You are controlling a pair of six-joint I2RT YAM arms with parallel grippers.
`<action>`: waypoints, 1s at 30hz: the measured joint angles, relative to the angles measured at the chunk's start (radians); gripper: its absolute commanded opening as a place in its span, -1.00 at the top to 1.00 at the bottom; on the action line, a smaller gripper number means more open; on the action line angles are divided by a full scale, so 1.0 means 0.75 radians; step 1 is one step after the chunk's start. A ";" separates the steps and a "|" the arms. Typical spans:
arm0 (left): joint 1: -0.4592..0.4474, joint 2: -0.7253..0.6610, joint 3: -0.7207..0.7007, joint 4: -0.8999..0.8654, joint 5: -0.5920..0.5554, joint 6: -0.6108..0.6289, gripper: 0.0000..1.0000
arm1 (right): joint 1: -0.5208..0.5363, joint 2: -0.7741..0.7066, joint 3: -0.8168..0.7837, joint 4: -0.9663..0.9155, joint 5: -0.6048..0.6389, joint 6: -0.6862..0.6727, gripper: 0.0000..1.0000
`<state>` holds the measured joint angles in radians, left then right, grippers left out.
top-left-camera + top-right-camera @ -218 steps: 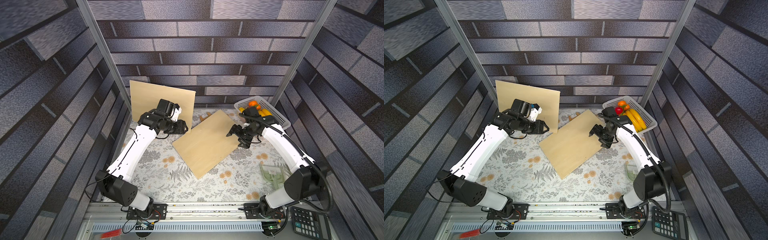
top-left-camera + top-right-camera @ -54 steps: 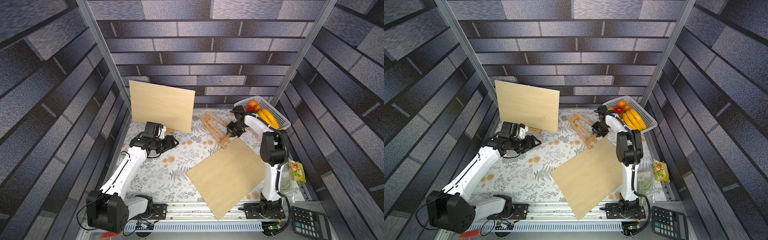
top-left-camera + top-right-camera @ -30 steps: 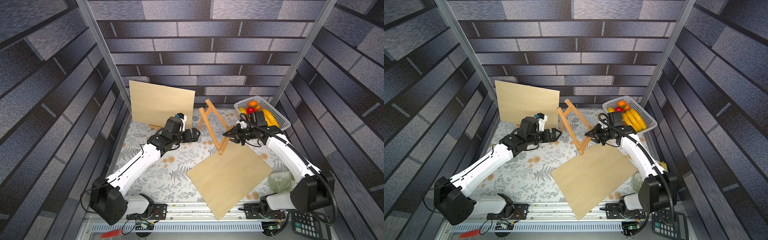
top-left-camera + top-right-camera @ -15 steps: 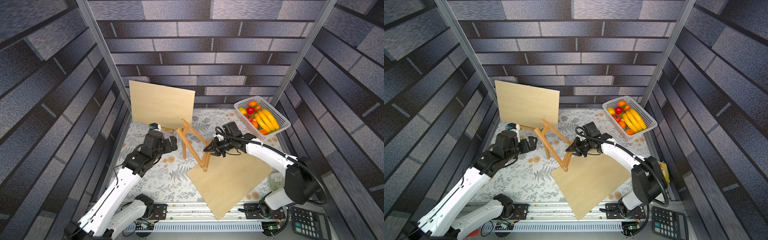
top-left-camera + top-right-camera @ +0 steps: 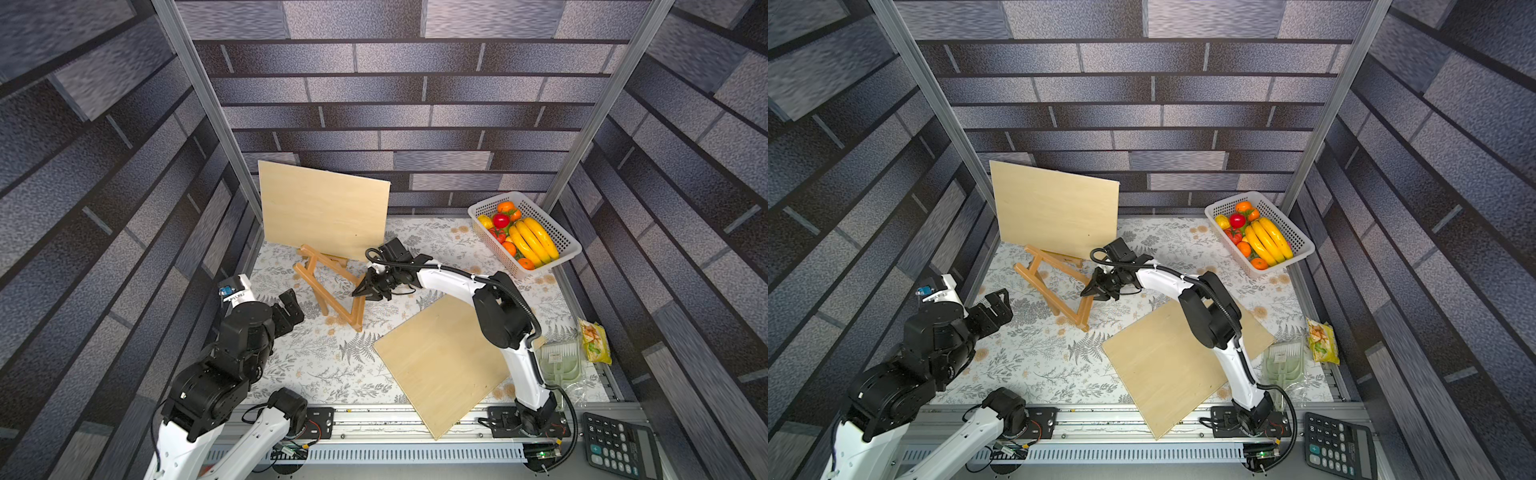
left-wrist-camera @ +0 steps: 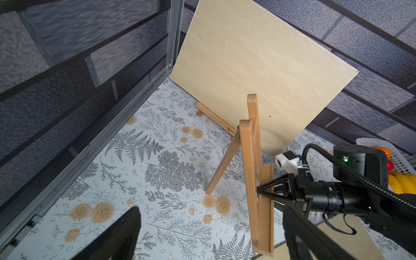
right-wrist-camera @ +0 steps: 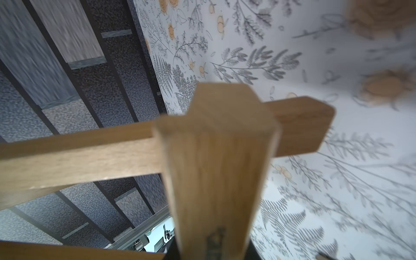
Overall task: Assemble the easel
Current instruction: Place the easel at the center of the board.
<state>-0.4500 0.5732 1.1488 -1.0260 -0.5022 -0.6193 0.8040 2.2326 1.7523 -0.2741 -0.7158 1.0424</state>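
Easel (image 6: pixel 249 168) stands propped open on the floral table (image 5: pixel 324 365), at ten o'clock from its centre. At eleven o'clock an upright board (image 5: pixel 324 216) rests on a second stand (image 6: pixel 213 117). A flat board (image 5: pixel 440 361) lies at five o'clock, overhanging the front edge. Right gripper (image 6: pixel 258 193), reaching from three o'clock, is clamped on the easel's frame. Left gripper (image 5: pixel 1001 306), at nine o'clock, gapes wide and empty.

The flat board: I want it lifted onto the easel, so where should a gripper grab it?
The board lies flat, so probably take its near corner, which juts past the mat over the front rail, coming in level from the front.
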 measured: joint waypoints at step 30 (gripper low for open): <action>0.121 0.158 -0.102 0.130 0.188 0.110 -1.00 | -0.067 0.021 -0.303 0.232 0.007 -0.293 -0.44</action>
<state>-0.3592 0.6914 1.0721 -0.9283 -0.3614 -0.5365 0.7540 2.2486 1.5253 -0.0998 -0.7109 0.8227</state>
